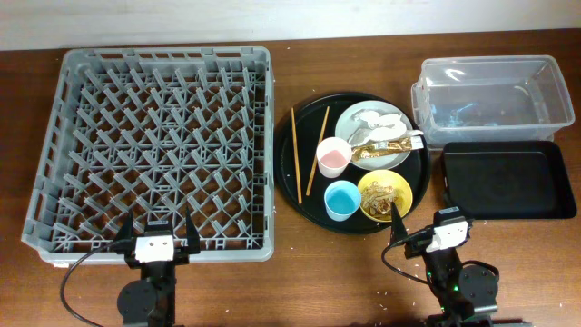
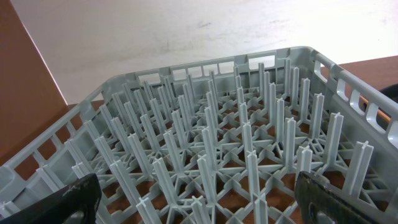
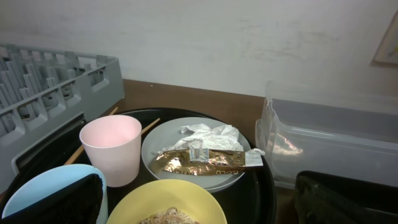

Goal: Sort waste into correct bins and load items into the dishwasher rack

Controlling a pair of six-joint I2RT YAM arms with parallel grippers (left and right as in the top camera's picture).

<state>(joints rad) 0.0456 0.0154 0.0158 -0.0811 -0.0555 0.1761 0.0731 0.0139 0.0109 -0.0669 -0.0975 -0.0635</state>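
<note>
though blurred, plate [image 3: 159, 144] prob. beyond r fingers [image 3: 348, 199]

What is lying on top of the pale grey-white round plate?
On the pale grey-white round plate lie a crumpled white paper napkin and a shiny gold wrapper. Whatever sits beneath those two is covered and cannot be seen.

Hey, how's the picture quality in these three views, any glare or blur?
Overhead: evenly lit and sharp, faint glare on the clear tub. Left wrist: dishwasher rack crisp, left fingers dark and soft at the bottom corners. Right wrist: gold wrapper glints, near right finger blurred.
</note>
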